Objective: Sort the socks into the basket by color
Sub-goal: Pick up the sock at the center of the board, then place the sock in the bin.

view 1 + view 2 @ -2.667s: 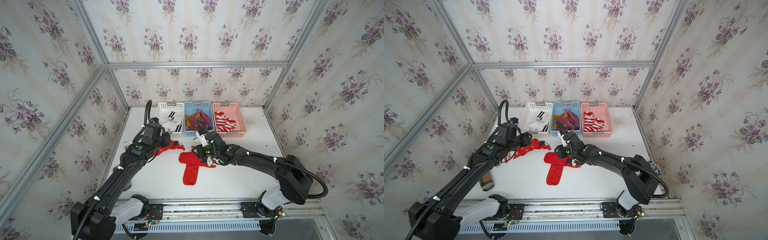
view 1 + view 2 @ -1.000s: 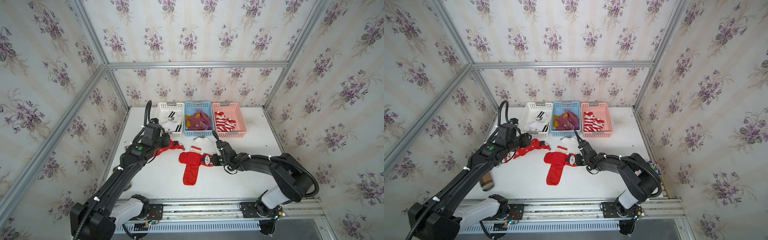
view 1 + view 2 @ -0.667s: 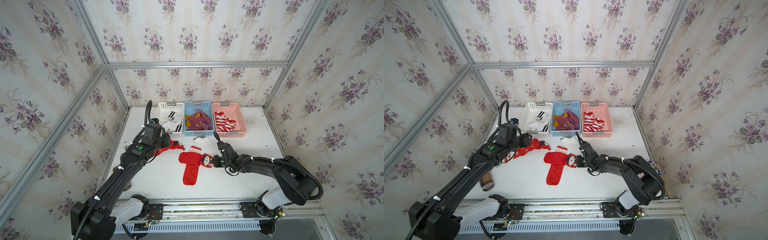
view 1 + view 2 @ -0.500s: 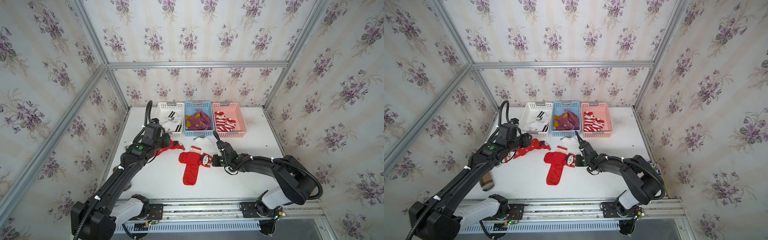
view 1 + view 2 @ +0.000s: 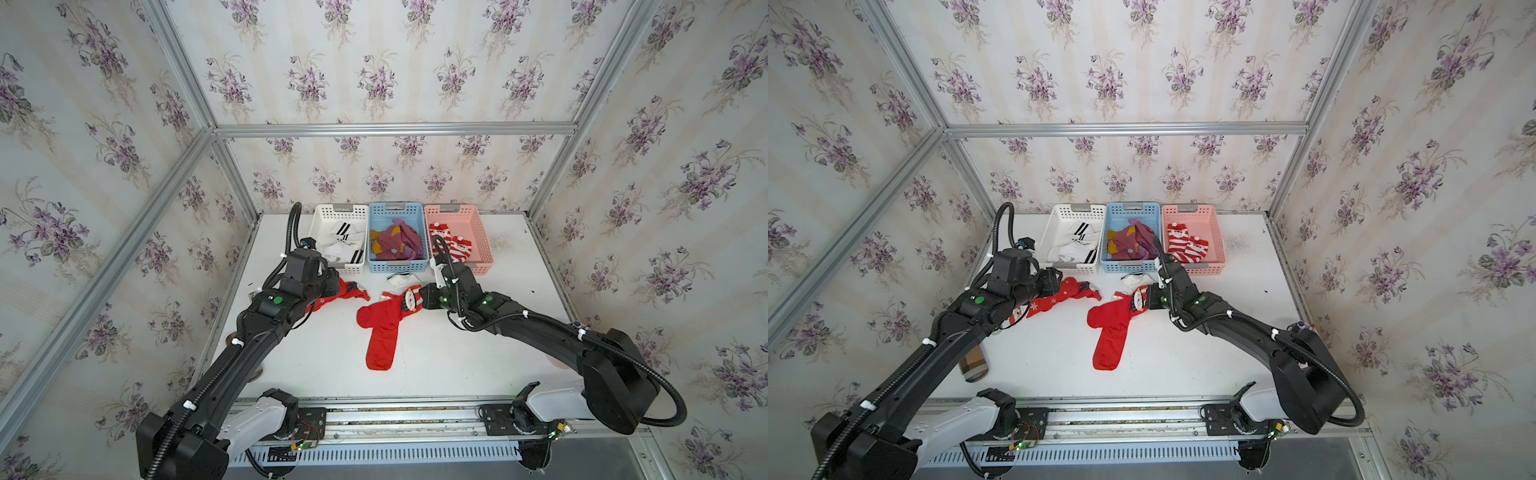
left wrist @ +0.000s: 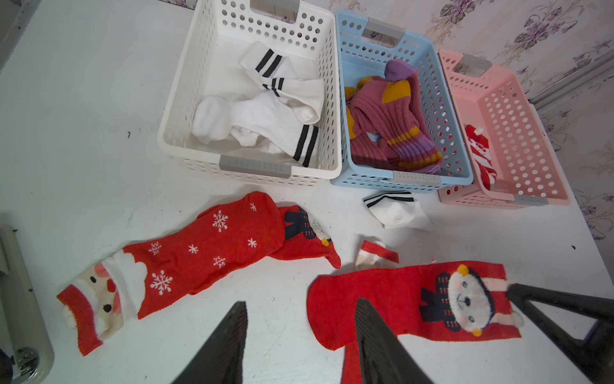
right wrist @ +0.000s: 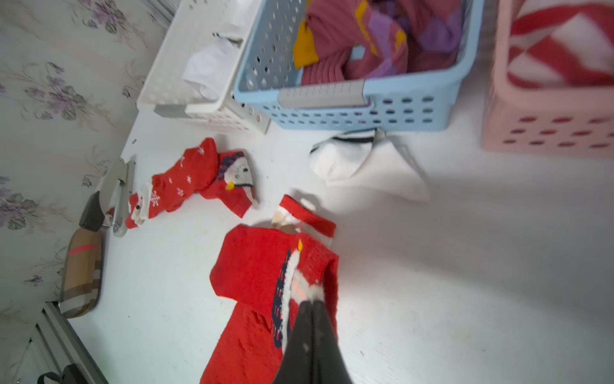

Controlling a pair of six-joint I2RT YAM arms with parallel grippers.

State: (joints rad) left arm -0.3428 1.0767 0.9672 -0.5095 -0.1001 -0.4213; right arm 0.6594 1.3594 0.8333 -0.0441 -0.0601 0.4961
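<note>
Red sock pinched by right tool, arm low

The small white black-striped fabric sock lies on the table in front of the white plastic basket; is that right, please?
Not quite: that small white black-striped fabric sock lies on the table in front of the blue perforated plastic basket, as both top views show.

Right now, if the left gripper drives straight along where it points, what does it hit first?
Probably bare table between the snowflake sock and the penguin sock. The left gripper is open; one finger may clip the penguin sock's edge. Depth unclear.
</note>
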